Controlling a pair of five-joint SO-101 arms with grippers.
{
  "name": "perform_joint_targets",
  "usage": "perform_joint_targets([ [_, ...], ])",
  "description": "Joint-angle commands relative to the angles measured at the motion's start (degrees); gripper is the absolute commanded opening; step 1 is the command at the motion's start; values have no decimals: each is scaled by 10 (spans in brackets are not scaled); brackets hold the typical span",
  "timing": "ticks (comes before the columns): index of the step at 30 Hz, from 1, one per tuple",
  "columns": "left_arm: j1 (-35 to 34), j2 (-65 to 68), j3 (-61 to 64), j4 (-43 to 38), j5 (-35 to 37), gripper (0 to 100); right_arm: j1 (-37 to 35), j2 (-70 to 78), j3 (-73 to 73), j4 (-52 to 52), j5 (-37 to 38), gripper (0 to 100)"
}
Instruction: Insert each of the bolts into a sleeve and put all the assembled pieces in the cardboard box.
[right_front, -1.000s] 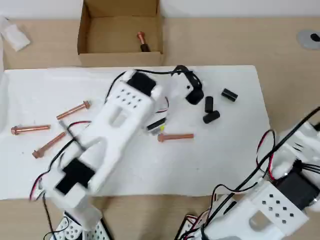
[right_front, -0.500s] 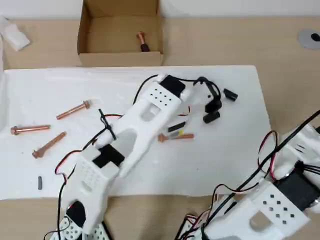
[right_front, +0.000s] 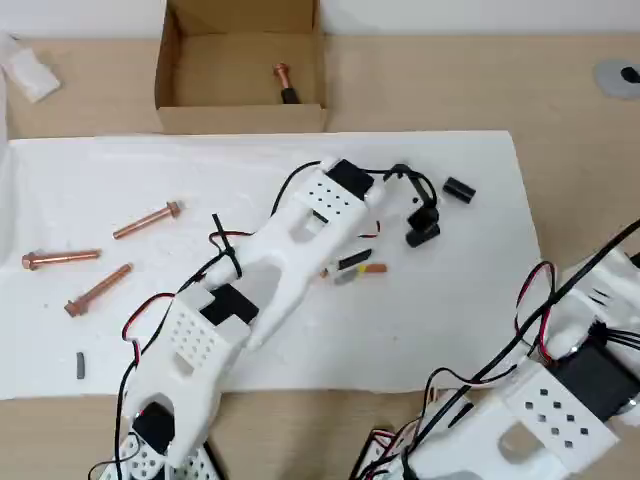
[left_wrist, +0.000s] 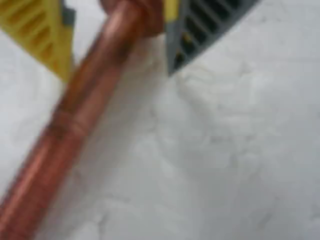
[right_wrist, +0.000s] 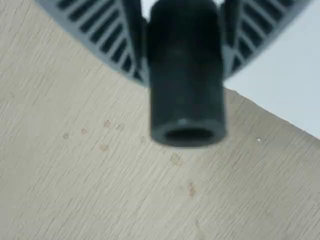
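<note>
A copper bolt (right_front: 366, 269) lies on the white sheet (right_front: 460, 320) near the middle. My left gripper (right_front: 346, 268) is down over its head end. In the left wrist view the bolt (left_wrist: 75, 130) runs between the yellow finger (left_wrist: 40, 30) and the grey finger (left_wrist: 200, 30) of the left gripper (left_wrist: 117, 70), which is open and straddles it. My right gripper (right_wrist: 185, 70) is shut on a black sleeve (right_wrist: 186, 100), held over bare wood beside the sheet's edge. The right arm (right_front: 560, 400) sits at the lower right. Three loose sleeves (right_front: 458, 189) (right_front: 422, 235) lie right of the left gripper.
Three more bolts (right_front: 147, 220) (right_front: 62, 259) (right_front: 98, 290) lie at the sheet's left. The cardboard box (right_front: 240, 118) at the back holds one assembled bolt with sleeve (right_front: 285, 83). The left arm's cables (right_front: 415, 190) hang over the sleeves. A small grey piece (right_front: 80, 365) lies front left.
The left arm swung right from the sheet's middle and came down over the bolt. The bolt shifted slightly. The right arm stayed still.
</note>
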Motion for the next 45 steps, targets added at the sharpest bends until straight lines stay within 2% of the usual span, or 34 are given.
perform_joint_targets([
  [1,8,0,-25,-5,5,135,7,-14,-6,-1,6,10],
  [7,-3,0,-29,18,10,23,7,-14,-6,0,6,10],
  [14,-11,-12,-44,49,3,11,7,-14,-6,0,6,10],
  [16,-19,-37,-91,91,-8,11,7,-14,-6,0,6,10],
  [18,-25,-65,-138,141,-49,11,7,-14,-6,0,6,10],
  [20,-36,-106,-156,144,-85,6,7,-15,-7,0,6,10],
  [22,-57,-161,-148,144,-152,5,7,-15,-7,0,6,10],
  [26,-103,-272,-25,144,-319,5,7,-15,-7,0,6,10],
  [31,-129,-383,175,142,-442,7,7,-15,-7,-1,6,10],
  [35,-149,-379,241,130,-478,11,7,-15,-7,-1,6,10],
  [40,-191,-333,242,82,-497,16,7,-15,-7,0,7,10],
  [45,-224,-277,241,30,-496,78,-8,-49,-6,1,7,10],
])
